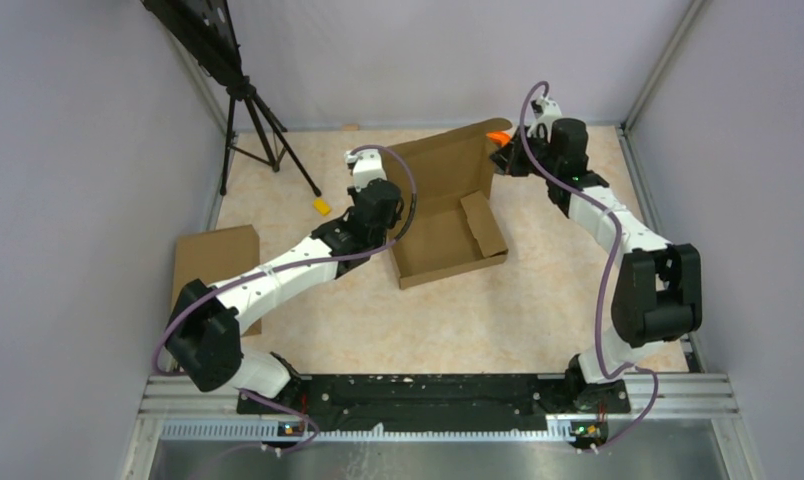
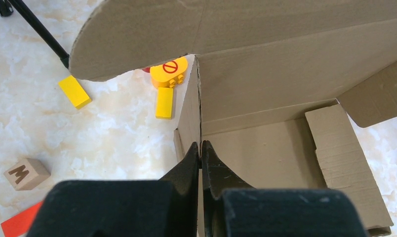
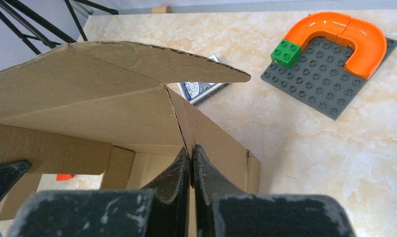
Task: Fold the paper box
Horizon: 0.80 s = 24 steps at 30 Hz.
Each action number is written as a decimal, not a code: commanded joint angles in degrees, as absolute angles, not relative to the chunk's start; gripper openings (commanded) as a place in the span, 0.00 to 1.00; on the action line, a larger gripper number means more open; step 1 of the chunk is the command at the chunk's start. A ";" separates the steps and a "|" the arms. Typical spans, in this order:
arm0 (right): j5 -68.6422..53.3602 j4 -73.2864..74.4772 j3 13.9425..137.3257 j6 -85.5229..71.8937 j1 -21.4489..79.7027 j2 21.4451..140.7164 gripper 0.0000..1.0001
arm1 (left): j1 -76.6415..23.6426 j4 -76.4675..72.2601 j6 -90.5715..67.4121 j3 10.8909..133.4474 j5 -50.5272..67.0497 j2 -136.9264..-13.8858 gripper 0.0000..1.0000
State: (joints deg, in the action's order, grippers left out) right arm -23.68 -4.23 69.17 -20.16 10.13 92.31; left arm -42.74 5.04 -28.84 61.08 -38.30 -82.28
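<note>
On the marbled surface [image 1: 498, 320] the open paper box [image 1: 438, 235] sits centrally (lid raised at its far side), the left gripper [image 2: 200, 146] clamped on the lid's left side flap, the right gripper [image 3: 191, 149] clamped on the lid's right side flap.

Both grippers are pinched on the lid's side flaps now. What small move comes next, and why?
Probably use the left gripper and its pinch on the lid's left side flap as an anchor, and open the right gripper to go for the side flap, which lies down inside the paper box. The lid likely shouldn't close before that flap stands.
</note>
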 commanded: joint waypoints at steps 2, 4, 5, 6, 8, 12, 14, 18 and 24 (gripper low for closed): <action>-23.22 -3.08 67.35 -23.04 11.47 89.53 0.00 | -42.80 5.71 -30.01 62.28 -35.39 -83.13 0.00; -22.81 -3.55 65.81 -23.31 11.62 88.51 0.00 | -42.80 5.78 -30.23 62.22 -35.33 -83.21 0.00; -22.47 -3.64 65.15 -23.08 11.84 87.96 0.00 | -42.80 5.84 -30.23 62.27 -35.22 -83.25 0.00; -22.06 -3.69 64.51 -22.74 12.20 87.43 0.00 | -42.85 6.11 -30.23 62.48 -34.86 -83.31 0.00; -21.05 -3.80 62.93 -22.41 12.59 86.19 0.00 | -42.89 7.22 -30.28 62.74 -34.60 -83.21 0.00; -20.64 -7.39 56.93 -22.22 12.88 82.40 0.00 | -42.98 7.52 -31.09 61.34 -33.96 -81.94 0.00; -20.15 -10.85 53.29 -21.70 12.88 80.46 0.00 | -43.26 6.75 -31.81 59.64 -33.76 -80.91 0.00; -20.54 -14.56 48.36 -21.17 12.86 78.55 0.00 | -43.84 3.47 -32.65 55.11 -33.92 -78.81 0.00; -21.16 -17.50 43.42 -20.30 12.91 76.44 0.00 | -44.43 1.99 -33.29 51.55 -33.83 -77.38 0.00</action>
